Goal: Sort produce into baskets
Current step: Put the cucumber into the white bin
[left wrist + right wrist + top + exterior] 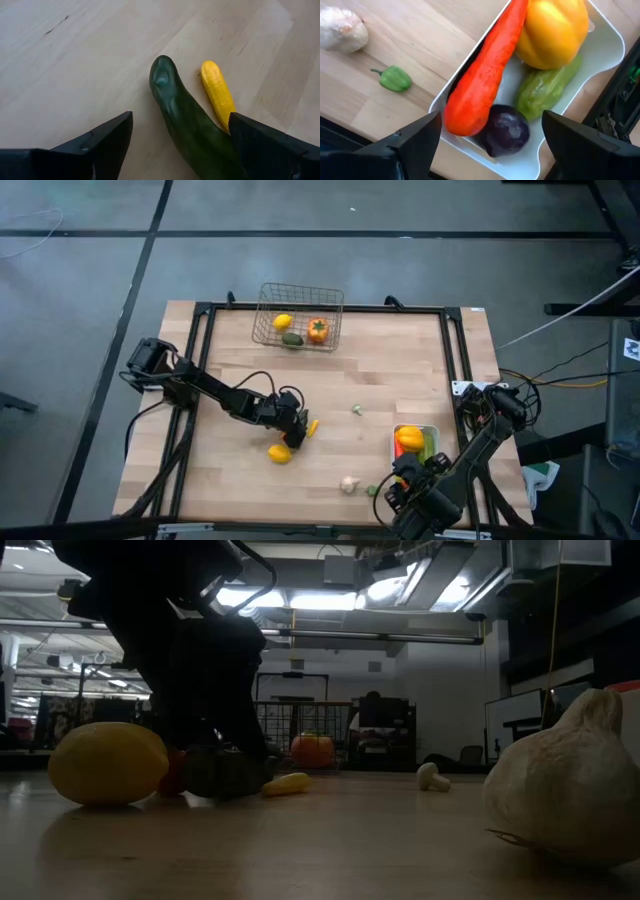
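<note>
A wooden counter (330, 410) seen from above, with two dark robot arms and toy produce scattered across it.

The wire basket (298, 318) stands at the far edge of the counter, and everything else is placed from it. Inside it sit a lemon (283, 322), a small green piece (292, 339) and an orange tomato (318, 331).

Well in front of the basket, slightly to the left, the left tool (298, 430) is low over the counter with its fingers spread wide. Between them lies a dark green cucumber (192, 127), flat on the wood; its long axis runs away from the tool, with its rounded tip pointing forward past the fingertips. Neither finger can be seen touching it. Just beside it lies a small yellow ear of corn (218, 94), nearly parallel to it and angled slightly away from it. A second lemon (280, 453) rests just beyond the tool, on the side away from the basket.

Far from the basket, at the near right of the counter, the white tray (600, 55) holds an orange carrot (487, 70) lying diagonally along one long wall, a yellow pepper (555, 30), a pale green cucumber (545, 87) and a purple eggplant (506, 130). The right tool (412, 492) hovers over the tray's near end, fingers spread and empty.

A white garlic bulb (348, 484) and a small green pepper (395, 78) lie on the bare counter beside the tray. A small pale piece (357, 410) lies between basket and tray.
</note>
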